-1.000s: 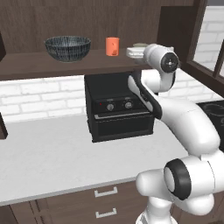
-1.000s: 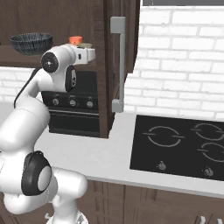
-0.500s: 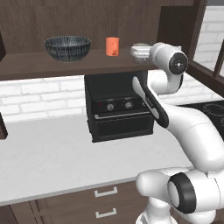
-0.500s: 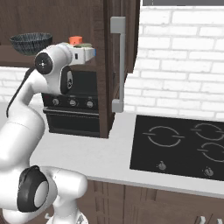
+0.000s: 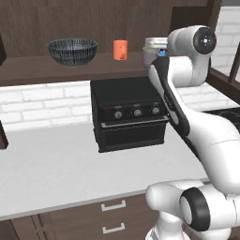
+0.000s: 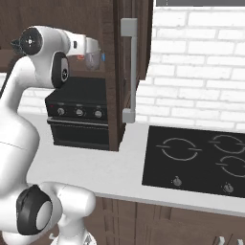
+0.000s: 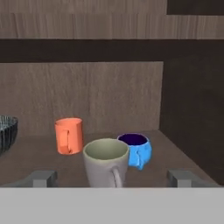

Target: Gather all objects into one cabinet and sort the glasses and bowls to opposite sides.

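Observation:
On the cabinet's shelf board (image 5: 42, 64) the wide dark striped bowl (image 5: 72, 50) stands at the left. The small orange cup (image 5: 120, 49) is near the middle. At the right end the grey-beige mug (image 7: 106, 161) stands upright with its handle towards me. The small blue item (image 7: 138, 149) touches it from behind on the right. My gripper (image 7: 113, 178) is open, its fingertips (image 7: 43, 178) level with the mug and spread wide on either side, not touching it. In the hand view the bowl (image 7: 6, 133) is cut off at the left edge.
A black countertop oven (image 5: 129, 113) stands under the shelf, right below my hand. An open dark cabinet door with a long grey handle (image 6: 128, 72) hangs just right of the hand. A black cooktop (image 6: 196, 158) lies farther right. The cabinet's side wall (image 7: 192, 100) closes the shelf's right end.
The arm's big upper joint has swung right and upward. The hand stays at the shelf's right end by the mug, jaws open throughout. Bowl and cups have not moved.

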Robot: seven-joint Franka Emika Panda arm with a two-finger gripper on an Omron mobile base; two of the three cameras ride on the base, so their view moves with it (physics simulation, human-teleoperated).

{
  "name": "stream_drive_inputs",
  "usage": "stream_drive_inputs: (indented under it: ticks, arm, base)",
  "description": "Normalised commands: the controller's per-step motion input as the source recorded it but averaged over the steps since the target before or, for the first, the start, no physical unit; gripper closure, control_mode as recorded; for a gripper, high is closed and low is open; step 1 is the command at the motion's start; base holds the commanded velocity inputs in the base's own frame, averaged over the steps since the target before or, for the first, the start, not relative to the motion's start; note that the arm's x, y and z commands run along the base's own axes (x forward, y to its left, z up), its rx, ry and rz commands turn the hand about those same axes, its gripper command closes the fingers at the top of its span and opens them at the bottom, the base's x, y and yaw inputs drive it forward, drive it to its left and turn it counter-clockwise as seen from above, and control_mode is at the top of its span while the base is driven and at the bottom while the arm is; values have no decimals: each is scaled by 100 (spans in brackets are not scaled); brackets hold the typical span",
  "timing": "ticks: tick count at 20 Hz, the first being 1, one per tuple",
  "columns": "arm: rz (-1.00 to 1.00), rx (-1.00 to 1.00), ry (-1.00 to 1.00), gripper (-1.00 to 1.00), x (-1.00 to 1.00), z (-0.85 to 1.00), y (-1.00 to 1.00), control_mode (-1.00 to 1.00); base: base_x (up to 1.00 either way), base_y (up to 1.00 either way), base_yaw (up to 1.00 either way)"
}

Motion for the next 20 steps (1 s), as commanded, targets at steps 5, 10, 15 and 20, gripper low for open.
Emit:
stream_drive_inputs:
  ticks: [5, 10, 15, 20]
  arm:
    - [0, 0, 13, -100, -94, -4, 1, -100]
    - [-4, 0, 11, -100, -100, -18, 27, -100]
    - [-3, 0, 10, -100, -100, -28, 31, -100]
    - [0, 4, 8, -100, -100, -12, -1, -100]
  base:
    - [0, 0, 0]
    - [0, 0, 0]
    - [0, 0, 0]
    - [0, 0, 0]
